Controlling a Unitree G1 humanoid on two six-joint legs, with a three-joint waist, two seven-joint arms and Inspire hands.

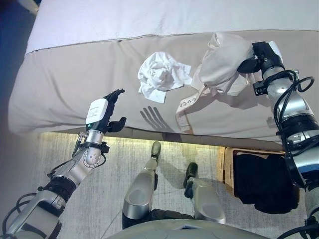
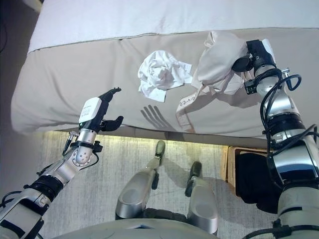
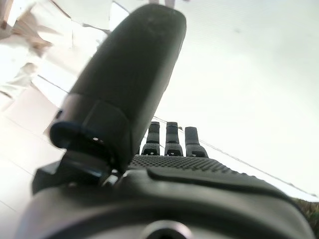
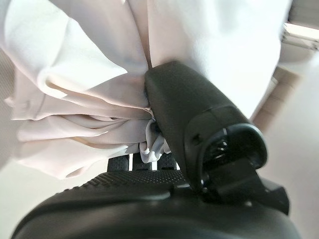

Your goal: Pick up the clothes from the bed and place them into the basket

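L hand [image 1: 102,115] hovers over the near edge of the bed [image 1: 60,79], fingers straight and loosely spread, holding nothing; prob. idle or waiting w/ palm facing inward, well apart from any cloth.

Mid-bed, a white garment [image 1: 162,74] lies crumpled in a loose ball on the beige cover, untouched. It looks thin, soft and creased, w/ folds sticking out every way.

Just R of it, a beige garment [image 1: 222,62] hangs bunched from the R hand [image 1: 259,57], lifted partly off the bed. The wrist view shows thumb and fingers pinching a fold of this cloth, so the grip is on a gathered bit, not the whole piece. A long strip [image 1: 185,107] w/ print on it trails down toward the bed's front edge, likely a waistband or tie. The cloth is smooth, pale, limp; it droops in deep folds.

Lower R, on the floor by the bed, sits the basket [image 1: 227,167], a dark garment [image 1: 264,181] already in it. It is placed close under the R arm, so the carry looks short.
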